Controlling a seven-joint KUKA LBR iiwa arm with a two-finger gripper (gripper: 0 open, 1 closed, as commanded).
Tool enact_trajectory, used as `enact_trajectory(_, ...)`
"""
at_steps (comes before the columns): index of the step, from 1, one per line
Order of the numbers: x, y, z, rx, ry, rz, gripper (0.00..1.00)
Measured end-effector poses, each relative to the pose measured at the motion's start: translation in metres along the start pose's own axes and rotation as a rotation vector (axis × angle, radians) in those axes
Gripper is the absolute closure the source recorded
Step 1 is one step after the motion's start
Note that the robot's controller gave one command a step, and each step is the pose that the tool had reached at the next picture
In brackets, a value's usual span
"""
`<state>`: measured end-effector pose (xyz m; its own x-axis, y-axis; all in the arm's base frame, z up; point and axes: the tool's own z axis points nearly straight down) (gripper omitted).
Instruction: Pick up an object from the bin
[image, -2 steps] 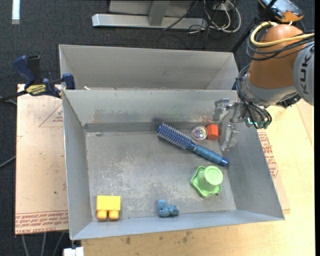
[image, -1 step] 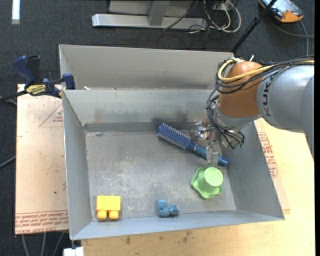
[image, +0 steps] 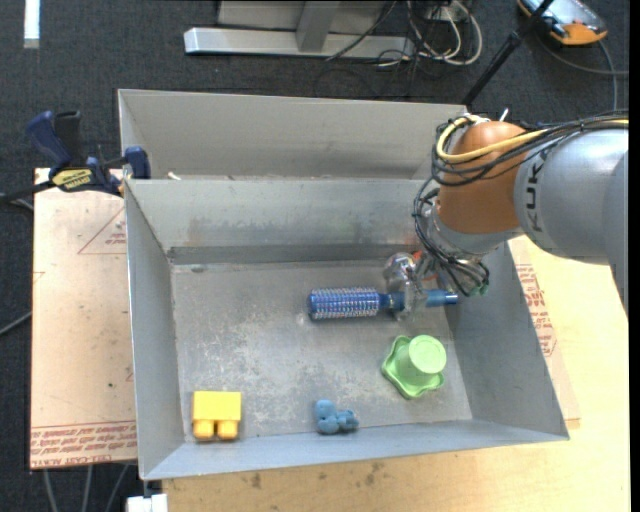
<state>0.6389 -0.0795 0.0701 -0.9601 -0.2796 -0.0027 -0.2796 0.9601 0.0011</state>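
Observation:
My gripper (image: 402, 278) hangs low in the bin's right half, under the orange wrist cover. It is right over the handle end of a blue hairbrush (image: 345, 303), which lies flat across the middle of the bin floor with its bristled head pointing left. Whether the gripper touches the brush cannot be made out. A green cup-like thing (image: 414, 366) sits on its wavy-edged base just below the gripper, toward the front right.
A yellow block with two round studs (image: 216, 414) lies at the front left. A small lumpy blue thing (image: 334, 419) rests against the front wall. The arm comes in over the bin's right rim, trailing cables.

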Motion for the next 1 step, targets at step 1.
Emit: enact_trajectory(1,-0.0136,0.0085,-0.1505,0.005,-0.009,-0.077,1.0)
